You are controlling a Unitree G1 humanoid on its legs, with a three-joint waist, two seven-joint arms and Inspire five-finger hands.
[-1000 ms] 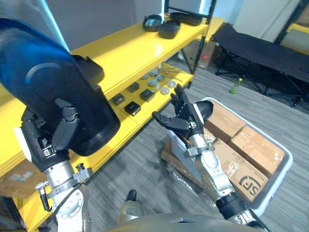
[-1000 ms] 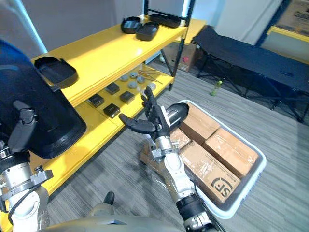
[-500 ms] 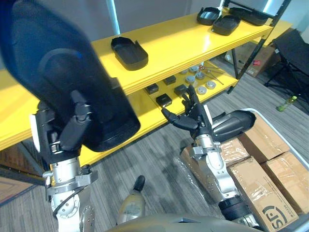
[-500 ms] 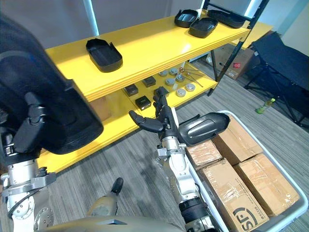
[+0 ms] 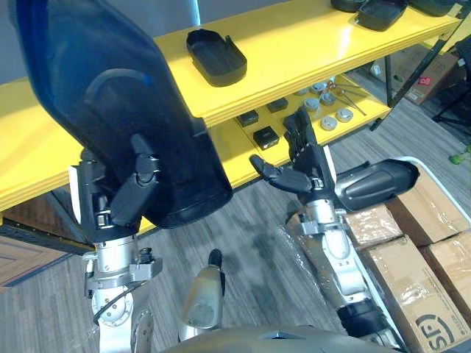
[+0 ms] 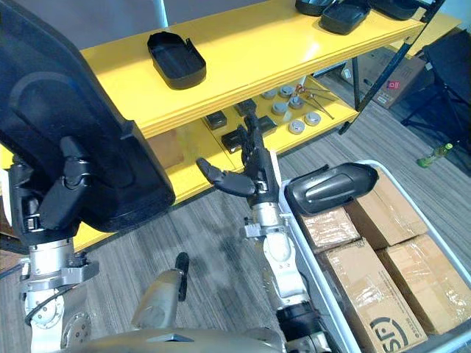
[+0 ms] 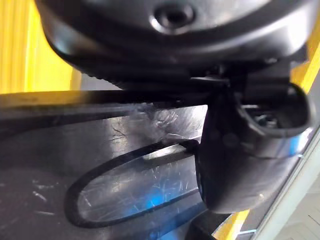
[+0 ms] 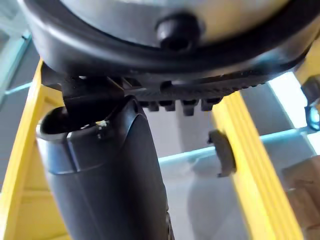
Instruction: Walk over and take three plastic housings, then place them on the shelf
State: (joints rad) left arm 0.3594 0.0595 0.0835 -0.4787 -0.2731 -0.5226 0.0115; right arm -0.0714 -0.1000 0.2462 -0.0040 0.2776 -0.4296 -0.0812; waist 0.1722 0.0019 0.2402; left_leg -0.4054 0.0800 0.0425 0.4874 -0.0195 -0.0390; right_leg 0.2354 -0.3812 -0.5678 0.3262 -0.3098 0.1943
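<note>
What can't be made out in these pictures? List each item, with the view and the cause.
- Shelf, left part: hidden in both eye views by the held housing in the left hand.
- Far housings: cut off by the top edge of both eye views.
- Small parts on the lower shelf: too small to identify.
- Held housing's outline: cut off by the edges in the left wrist view.
</note>
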